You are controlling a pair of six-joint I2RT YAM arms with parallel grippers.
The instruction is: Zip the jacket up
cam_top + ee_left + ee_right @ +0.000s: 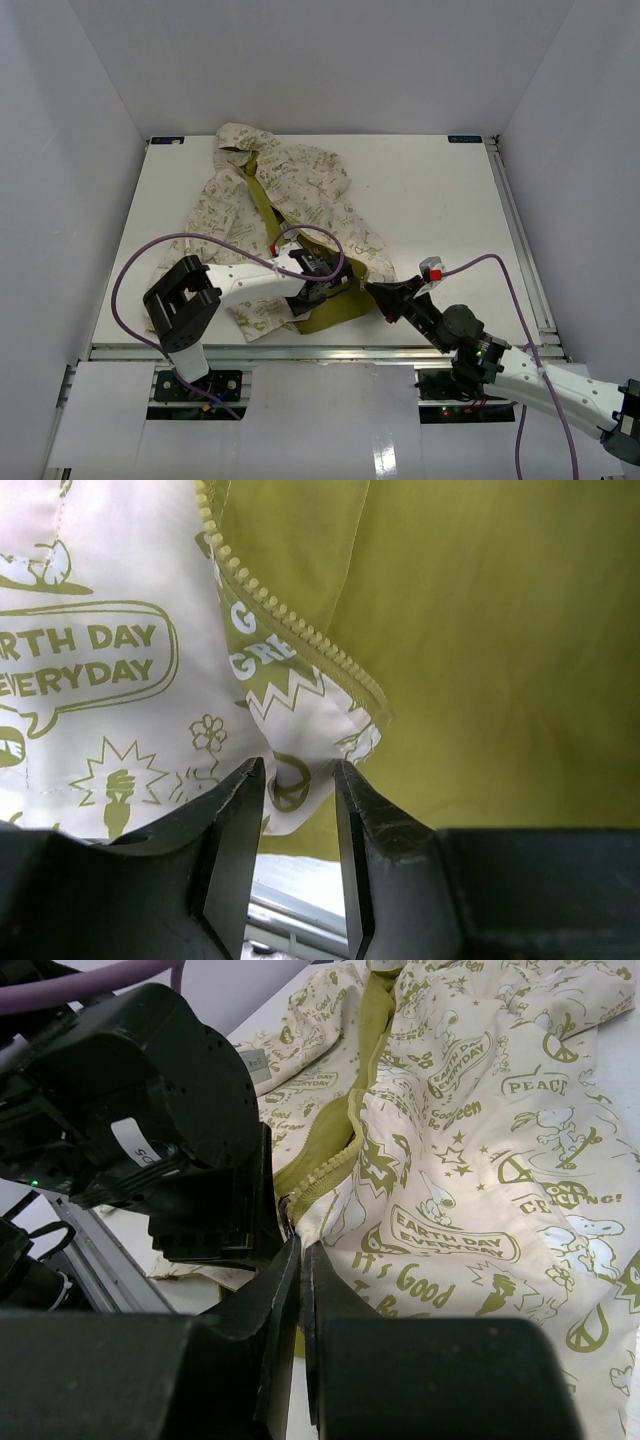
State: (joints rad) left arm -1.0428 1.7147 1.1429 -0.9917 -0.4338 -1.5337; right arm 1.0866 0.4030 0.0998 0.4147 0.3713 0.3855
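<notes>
Overhead, the jacket (290, 190) lay unzipped on the worktop (440, 200), its near hem between the left hand (340, 284) and right hand (376, 292). The left wrist view showed that hand part open at a hem corner below the zip (290, 620); too shallow a bite could slip. The right wrist view showed the right hand closed tight at the zip's foot, possibly gripping nothing; pulling might bunch cloth.

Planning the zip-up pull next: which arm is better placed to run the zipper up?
Right, probably. The right gripper, shut, sits at the bottom end of the zipper on the jacket, though no grip on a pull is visible. The left gripper is part open at the hem corner, suiting an anchor.
</notes>
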